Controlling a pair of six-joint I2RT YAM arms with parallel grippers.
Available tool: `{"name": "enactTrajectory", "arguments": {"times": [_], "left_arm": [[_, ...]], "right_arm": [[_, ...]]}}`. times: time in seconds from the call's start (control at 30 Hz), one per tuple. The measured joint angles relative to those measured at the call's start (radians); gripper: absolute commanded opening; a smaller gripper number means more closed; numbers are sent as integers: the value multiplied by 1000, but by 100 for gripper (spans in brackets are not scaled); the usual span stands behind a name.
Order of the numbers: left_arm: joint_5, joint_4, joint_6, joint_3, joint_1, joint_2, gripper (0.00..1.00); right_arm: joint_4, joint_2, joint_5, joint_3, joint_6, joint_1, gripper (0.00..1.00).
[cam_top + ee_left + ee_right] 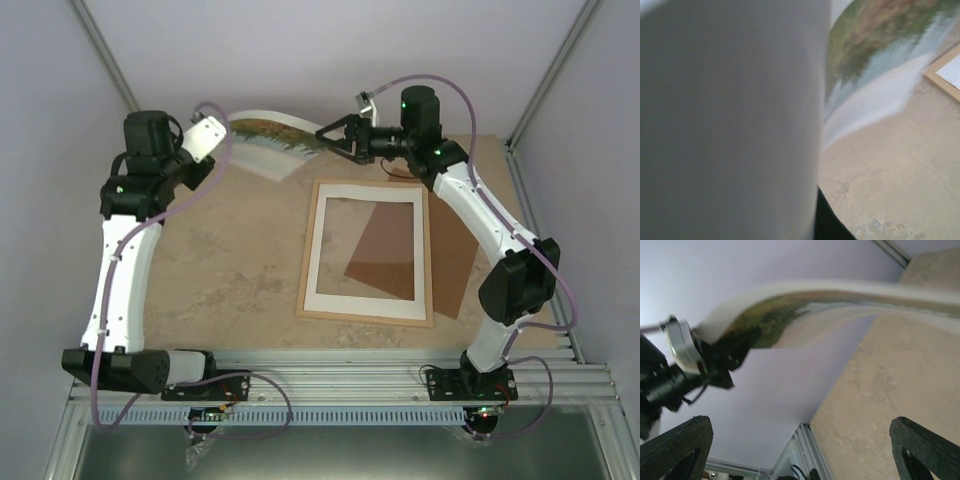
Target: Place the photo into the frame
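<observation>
**Current state.** The left pincer (226, 132) is clenched on one short edge of the photo (275, 140). The print hangs in the air over the far part of the table (220, 260), bowed into an arch with the landscape side facing up. It is near the top left corner of the frame (366, 321) and clear of it. The frame lies flat on the table with a white mat (314, 262) inside its slats. A brown backing panel (455, 270) shows through the opening and juts out on the right side.

The right pincer (335, 138) is released, jaws spread wide, at the free end of the print. From the right wrist view the paper arches above the fingers (675, 450) rather than between them. Whether it brushes them cannot be told from above.

**Step in hand.** By my reading, the print is being carried toward the frame, with the second arm positioned to take or steady the loose end (a one-edge grip leaves the sheet floppy).

**Next move requires:**
1. Secure or support the free end so the arch flattens.
2. Bring the print over the mat opening, edges square to the slats.
3. Lower it flat before letting go. A curled sheet is likely to skid or land askew.
</observation>
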Motion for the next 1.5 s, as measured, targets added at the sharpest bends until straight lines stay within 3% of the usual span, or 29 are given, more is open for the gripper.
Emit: {"name": "enactTrajectory", "arguments": {"times": [0.23, 0.47, 0.67, 0.9, 1.27, 1.4, 1.5], "left_arm": [[-92, 24, 105, -212, -220, -152, 0], [-212, 24, 90, -423, -451, -155, 0], [-252, 23, 45, -521, -583, -79, 0], [-253, 24, -8, -523, -670, -14, 0], [-261, 32, -71, -523, -685, 36, 2], [-243, 32, -82, -519, -697, 42, 2], [-237, 32, -90, -518, -701, 47, 2]], "right_arm": [[60, 24, -15, 51, 112, 12, 98], [6, -7, -12, -261, 169, 39, 98], [-71, -9, 1, -451, 203, -18, 97], [-82, -22, 29, -455, 217, -45, 86], [-195, -38, 108, -484, 225, -44, 79], [-179, -13, 110, -479, 241, -44, 67], [-168, 10, 109, -468, 247, -44, 52]]}}
